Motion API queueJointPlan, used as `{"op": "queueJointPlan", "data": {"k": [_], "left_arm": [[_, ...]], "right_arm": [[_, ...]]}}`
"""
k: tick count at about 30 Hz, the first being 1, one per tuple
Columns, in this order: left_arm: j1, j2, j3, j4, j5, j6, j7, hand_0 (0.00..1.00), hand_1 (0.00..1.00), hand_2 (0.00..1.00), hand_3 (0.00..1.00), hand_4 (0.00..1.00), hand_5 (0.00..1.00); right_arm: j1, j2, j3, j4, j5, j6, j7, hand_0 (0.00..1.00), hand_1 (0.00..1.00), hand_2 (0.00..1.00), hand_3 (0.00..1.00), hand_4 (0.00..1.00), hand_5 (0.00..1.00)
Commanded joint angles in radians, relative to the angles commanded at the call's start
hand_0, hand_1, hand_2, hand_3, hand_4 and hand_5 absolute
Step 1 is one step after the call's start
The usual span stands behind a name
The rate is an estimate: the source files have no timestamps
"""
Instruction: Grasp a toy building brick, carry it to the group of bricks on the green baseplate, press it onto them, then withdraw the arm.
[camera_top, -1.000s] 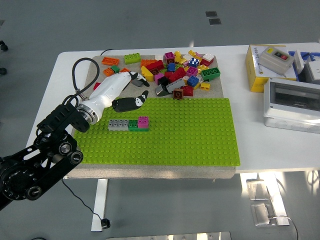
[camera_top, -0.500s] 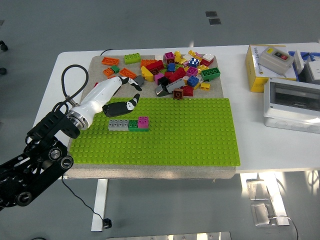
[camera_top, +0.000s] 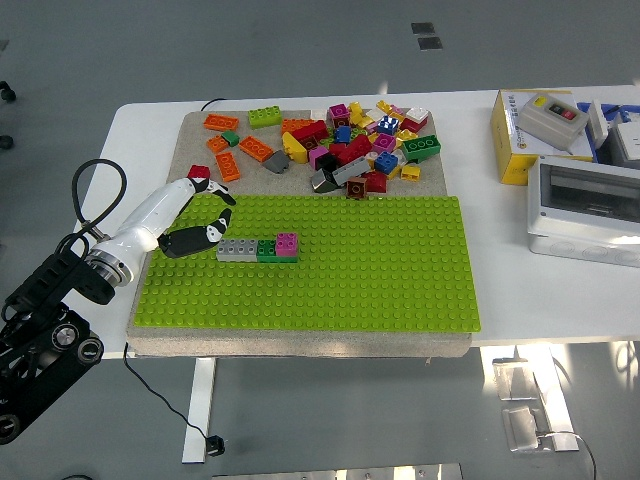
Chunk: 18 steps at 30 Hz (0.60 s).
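Left hand (camera_top: 190, 215) over the left edge of the green baseplate (camera_top: 380, 270), white shell, black fingers (camera_top: 200, 236) loosely spread, holding nothing. Group of bricks (camera_top: 258, 248) pressed on the baseplate: grey, green, magenta in a row, grey end just beside the lower fingertips, contact not clear. Small red brick (camera_top: 198, 173) lying close by the upper fingers, off the baseplate on the tan mat (camera_top: 195, 130). Loose brick pile (camera_top: 350, 140) on the mat behind the baseplate, well apart from the hand. Yellow box (camera_top: 540, 135) and grey enclosure (camera_top: 585, 208) at far right of the white table (camera_top: 140, 120).
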Motion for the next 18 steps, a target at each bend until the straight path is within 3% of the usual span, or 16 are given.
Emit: {"op": "queueJointPlan", "data": {"k": [8,18], "left_arm": [[0.036,0.003,-0.032,-0.012,0.018,0.000,-0.001,0.920,0.834,0.781,0.591,0.446,0.315],[0.101,-0.025,-0.140,-0.039,0.066,-0.003,0.003,0.920,0.834,0.781,0.589,0.441,0.315]], "right_arm": [[-0.010,0.003,0.021,0.000,-0.042,-0.013,-0.002,0.655,0.576,0.590,0.775,0.444,0.998],[-0.006,-0.004,-0.005,0.000,-0.031,-0.047,0.012,0.656,0.579,0.630,0.777,0.437,0.998]]}}
